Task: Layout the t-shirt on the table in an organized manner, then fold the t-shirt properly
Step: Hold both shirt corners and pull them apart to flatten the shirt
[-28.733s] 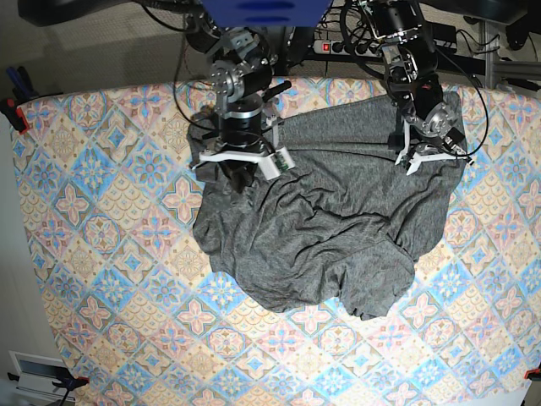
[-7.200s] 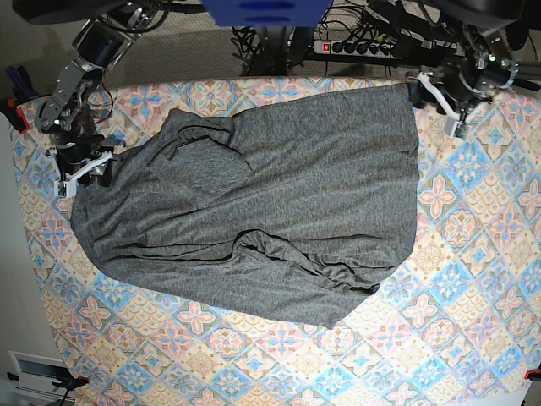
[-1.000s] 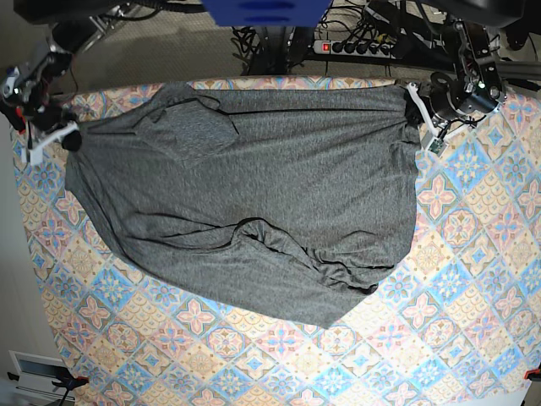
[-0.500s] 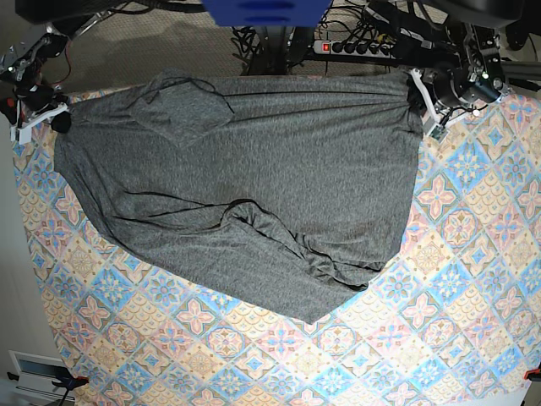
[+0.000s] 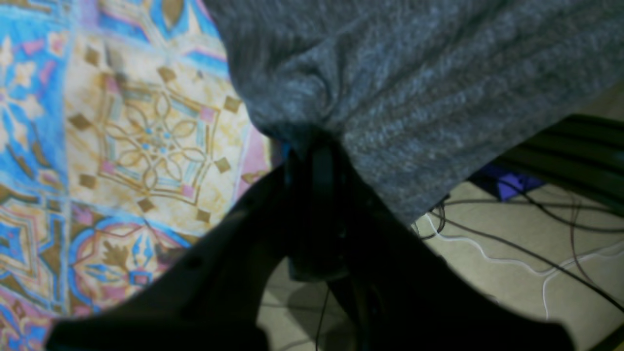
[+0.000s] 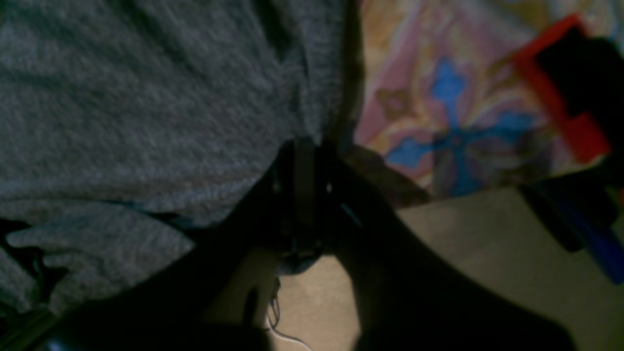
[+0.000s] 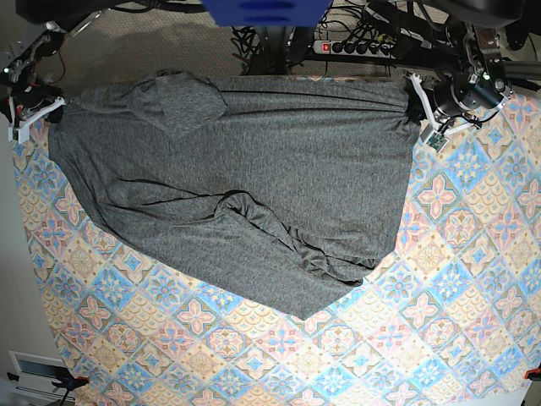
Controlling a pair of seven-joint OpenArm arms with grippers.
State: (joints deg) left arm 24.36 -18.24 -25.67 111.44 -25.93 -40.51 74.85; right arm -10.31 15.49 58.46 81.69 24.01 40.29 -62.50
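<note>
Both grippers pinch your t-shirt (image 7: 254,169) at the bench's (image 7: 456,254) far edge: right gripper (image 7: 34,114) clamped on one corner, left gripper (image 7: 420,114) clamped on the other. Between them the cloth stretches; nearer you, open bench.

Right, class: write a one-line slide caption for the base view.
Both end effectors, left and right, stretch the grey t-shirt across the far edge of the table.

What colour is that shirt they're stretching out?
Dark heather grey, plain; the t-shirt shows best in the base view.
</note>
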